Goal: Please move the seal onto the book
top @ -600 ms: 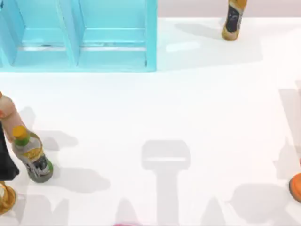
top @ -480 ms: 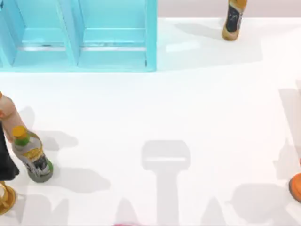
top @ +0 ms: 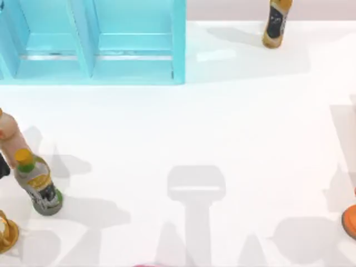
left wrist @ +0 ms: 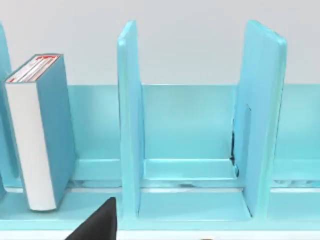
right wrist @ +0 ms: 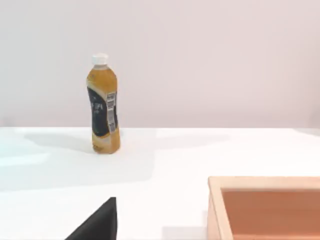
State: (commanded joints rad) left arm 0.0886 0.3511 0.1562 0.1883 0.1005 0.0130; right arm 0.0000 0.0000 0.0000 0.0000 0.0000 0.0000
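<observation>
Teal book (left wrist: pixel 47 135) upright in shelf unit (left wrist: pixel 190 125)

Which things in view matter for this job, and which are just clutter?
Job:
book, standing upright in a compartment of the light-blue shelf unit

Clutter:
amber bottle
yellow-capped bottle
peach-coloured bottle
gold object
orange box

the white bench (top: pixel 222 122) carries a light-blue shelf unit (top: pixel 133 61) at its far left. an amber bottle (top: pixel 276 23) stands far right, a yellow-capped bottle (top: pixel 38 183) at the left edge. a teal book (left wrist: pixel 42 130) stands upright in the shelf.
</observation>
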